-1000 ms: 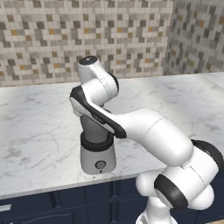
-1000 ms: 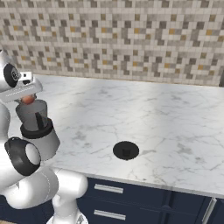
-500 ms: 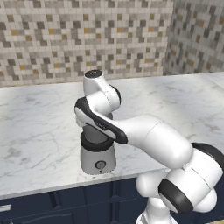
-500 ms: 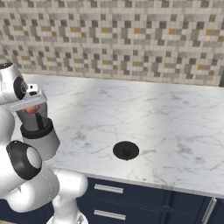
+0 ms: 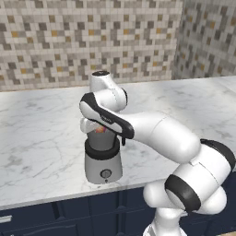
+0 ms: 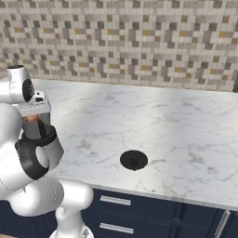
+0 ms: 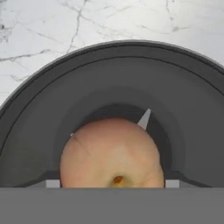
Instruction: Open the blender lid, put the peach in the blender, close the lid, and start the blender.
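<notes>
One step is in hand: getting the small round orange-red peach [image 7: 112, 153] into the dark grey tapered blender jar on its light grey base [image 5: 104, 159]. Peach sits at the jar mouth, directly under the white arm's pincer [image 5: 97, 127], above the silver blade. Whether the pincer grips it or has let go, cannot tell. Blender stands upright at the near counter edge, long axis vertical, knob facing near. Flat round dark grey lid [image 6: 134, 160] lies flat, well right of the blender. Next: back out upward, then fetch the lid.
</notes>
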You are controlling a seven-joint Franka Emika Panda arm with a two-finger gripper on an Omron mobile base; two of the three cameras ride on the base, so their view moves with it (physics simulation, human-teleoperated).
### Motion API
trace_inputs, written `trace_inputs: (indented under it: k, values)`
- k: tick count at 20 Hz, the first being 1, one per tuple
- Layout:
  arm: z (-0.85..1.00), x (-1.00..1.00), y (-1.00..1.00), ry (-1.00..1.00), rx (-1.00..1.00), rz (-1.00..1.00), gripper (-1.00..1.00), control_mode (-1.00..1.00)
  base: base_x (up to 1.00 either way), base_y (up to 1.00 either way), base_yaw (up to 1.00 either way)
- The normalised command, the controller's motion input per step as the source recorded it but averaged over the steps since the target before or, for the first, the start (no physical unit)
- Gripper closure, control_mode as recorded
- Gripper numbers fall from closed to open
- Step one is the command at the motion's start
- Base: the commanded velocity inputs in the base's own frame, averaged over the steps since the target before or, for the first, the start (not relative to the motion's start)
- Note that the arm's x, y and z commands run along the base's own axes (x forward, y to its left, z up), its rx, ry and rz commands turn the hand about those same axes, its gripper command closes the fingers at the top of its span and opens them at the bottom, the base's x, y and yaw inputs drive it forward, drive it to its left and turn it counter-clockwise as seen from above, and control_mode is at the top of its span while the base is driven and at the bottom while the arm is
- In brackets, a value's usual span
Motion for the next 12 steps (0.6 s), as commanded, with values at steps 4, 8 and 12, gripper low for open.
trace_inputs:
  k: [4, 8, 12]
  values:
    - [-0.24, 0.00, -0.04, 0.02, 0.00, 0.00, -1.00, -1.00, 0.00, 0.00, 0.00]
    - [0.00, -0.07, -0.17, -0.01, 0.00, 0.00, -1.00, -1.00, 0.00, 0.00, 0.00]
    - [0.20, -0.13, -0.29, -0.05, 0.00, 0.00, -1.00, -1.00, 0.00, 0.00, 0.00]
